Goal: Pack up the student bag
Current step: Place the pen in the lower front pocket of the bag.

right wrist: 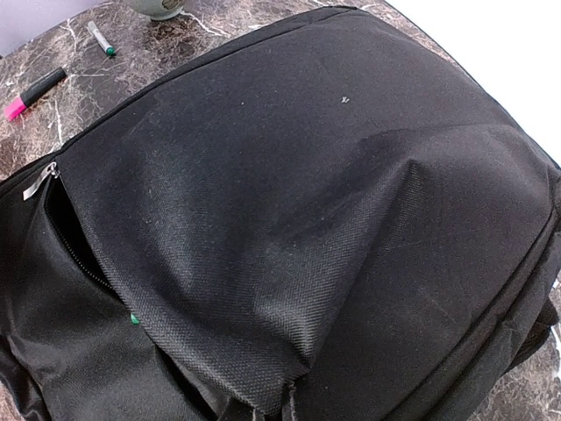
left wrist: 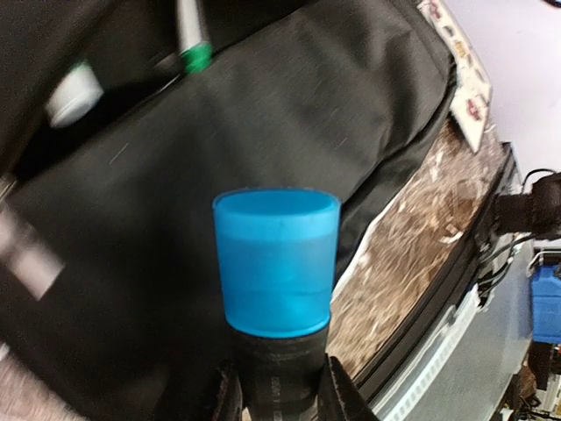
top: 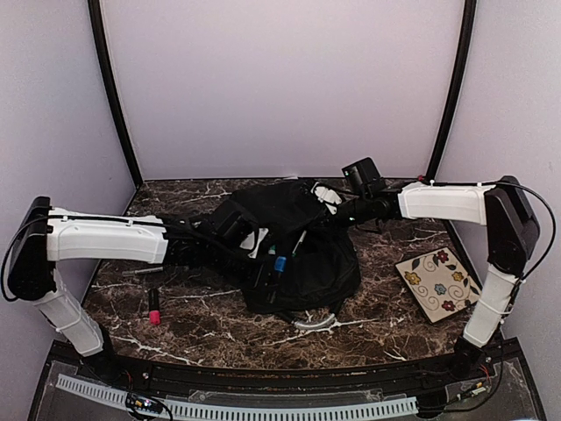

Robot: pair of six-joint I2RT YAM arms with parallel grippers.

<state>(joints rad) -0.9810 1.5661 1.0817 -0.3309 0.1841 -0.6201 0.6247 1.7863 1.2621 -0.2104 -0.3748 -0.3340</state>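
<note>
the student bag [top: 311, 263] lies in the middle of the table [top: 202, 329], between the two arms. the right gripper [top: 333, 200] is at the lip of the bag's opening, squeezed shut. it looks to be pinching the cloth and holding the top flap up, though only its fingertips show in its own view. the left gripper [left wrist: 280, 395] is near the way in too. it is partly closed around a black pen [left wrist: 277, 263] with a blue cap, just above the bag's front. the pen points cap first across the cloth. the dark gap [left wrist: 61, 140] under the flap lies ahead of the cap and off to one side, with a green-capped pen [left wrist: 195, 48] inside. i think the pen must turn a bit toward that gap to go in.
</note>
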